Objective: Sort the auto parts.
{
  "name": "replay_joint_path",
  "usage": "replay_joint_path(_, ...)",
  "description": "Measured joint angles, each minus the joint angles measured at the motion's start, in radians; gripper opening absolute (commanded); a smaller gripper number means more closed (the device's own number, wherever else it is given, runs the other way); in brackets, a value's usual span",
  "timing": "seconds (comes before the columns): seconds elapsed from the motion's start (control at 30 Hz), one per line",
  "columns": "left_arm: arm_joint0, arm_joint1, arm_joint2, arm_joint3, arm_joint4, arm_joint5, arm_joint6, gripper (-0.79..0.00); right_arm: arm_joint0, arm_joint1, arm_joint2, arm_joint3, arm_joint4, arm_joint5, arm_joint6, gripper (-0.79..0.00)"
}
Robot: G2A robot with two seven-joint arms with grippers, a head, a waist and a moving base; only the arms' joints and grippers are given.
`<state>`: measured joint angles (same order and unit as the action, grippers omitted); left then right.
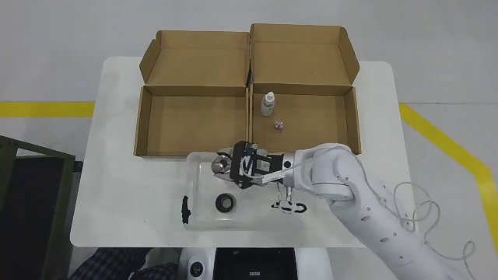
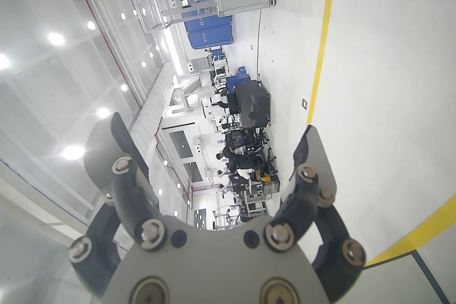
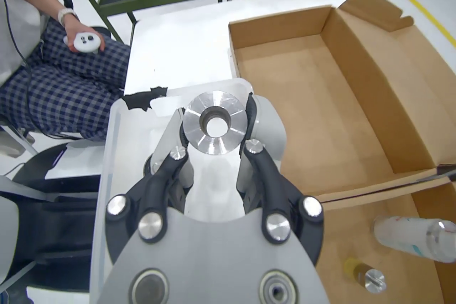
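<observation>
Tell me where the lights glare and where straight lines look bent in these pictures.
Left wrist view: ceiling lamps flare into white blobs and the yellow floor line bows, probably a wide-lens effect. Right wrist view: the metal ring in the right gripper throws streaked highlights. Top view: light is even; the clear tray nearly vanishes against the white table.

White bottle [image 3: 406, 237] partly off frame
</observation>
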<state>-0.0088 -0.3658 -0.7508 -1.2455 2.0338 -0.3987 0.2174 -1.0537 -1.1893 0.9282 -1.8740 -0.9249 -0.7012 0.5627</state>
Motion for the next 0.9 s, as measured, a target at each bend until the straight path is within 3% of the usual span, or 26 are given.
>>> replay_joint_path(0.33, 0.000, 0.000, 0.000, 0.000, 0.000, 0.000, 0.000, 0.000, -0.102, 0.034, 0.173, -0.063, 0.106, -0.025, -0.064, -0.785)
replay_joint_path(0.9, 0.000, 0.000, 0.000, 0.000, 0.000, 0.000, 0.000, 0.000, -0.104, 0.048, 0.225, 0.000, 0.255, 0.005, -0.062, -0.785)
